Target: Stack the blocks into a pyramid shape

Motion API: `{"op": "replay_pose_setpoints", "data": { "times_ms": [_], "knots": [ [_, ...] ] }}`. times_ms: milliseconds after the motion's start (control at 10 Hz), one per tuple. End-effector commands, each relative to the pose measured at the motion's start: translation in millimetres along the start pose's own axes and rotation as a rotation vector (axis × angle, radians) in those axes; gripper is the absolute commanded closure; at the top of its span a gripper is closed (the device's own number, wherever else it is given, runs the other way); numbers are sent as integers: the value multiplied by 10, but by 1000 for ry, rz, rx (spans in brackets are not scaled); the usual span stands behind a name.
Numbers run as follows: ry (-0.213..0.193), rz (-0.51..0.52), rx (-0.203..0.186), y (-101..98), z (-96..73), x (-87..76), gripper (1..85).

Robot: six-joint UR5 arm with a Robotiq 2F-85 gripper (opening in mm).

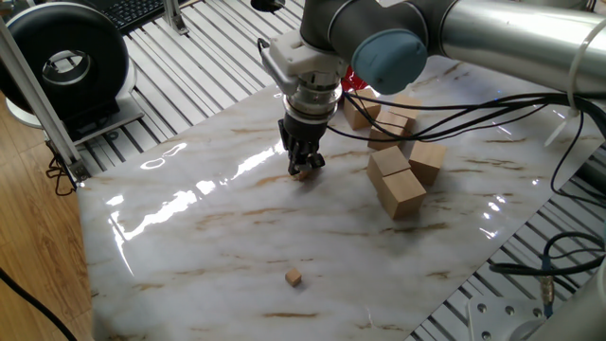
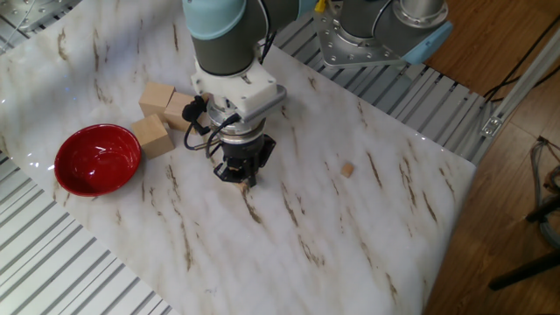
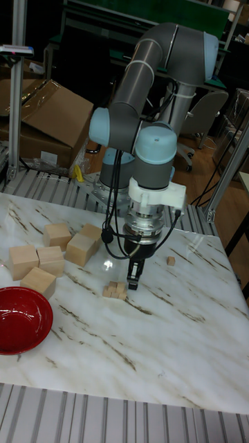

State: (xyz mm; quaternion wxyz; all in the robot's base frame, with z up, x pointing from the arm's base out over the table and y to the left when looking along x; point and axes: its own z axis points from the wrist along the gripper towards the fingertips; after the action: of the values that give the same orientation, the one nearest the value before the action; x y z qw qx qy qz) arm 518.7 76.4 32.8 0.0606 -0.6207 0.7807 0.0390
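Note:
My gripper (image 3: 131,282) stands low beside a small pile of tiny tan blocks (image 3: 115,290) near the middle of the marble table. Its fingers are drawn together beside the pile. In one fixed view the gripper (image 1: 303,168) hides most of the pile and only a tan corner (image 1: 301,174) shows under the fingertips. The other fixed view shows the gripper (image 2: 237,171) covering the pile. One more tiny block (image 1: 294,278) (image 2: 347,170) (image 3: 170,261) lies alone, apart from the pile.
Several large pale wooden blocks (image 1: 398,161) (image 3: 52,252) sit beside the arm. A red bowl (image 2: 97,158) (image 3: 21,318) stands near the table's edge. Black cables (image 1: 492,104) hang from the arm over the big blocks.

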Motion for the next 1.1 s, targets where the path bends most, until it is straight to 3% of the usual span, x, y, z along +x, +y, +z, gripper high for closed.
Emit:
{"op": "replay_pose_setpoints", "data": {
  "times_ms": [0, 200, 300, 500, 900, 1000],
  "knots": [
    [18, 150, -21, 119, -167, -215, 780],
    [28, 248, -23, 133, -230, -316, 803],
    [57, 301, -11, 128, -276, -283, 837],
    [81, 409, -25, 190, -327, -347, 847],
    [55, 724, -40, 236, -341, -540, 847],
    [36, 815, -66, 330, -354, -640, 847]
  ]
}}
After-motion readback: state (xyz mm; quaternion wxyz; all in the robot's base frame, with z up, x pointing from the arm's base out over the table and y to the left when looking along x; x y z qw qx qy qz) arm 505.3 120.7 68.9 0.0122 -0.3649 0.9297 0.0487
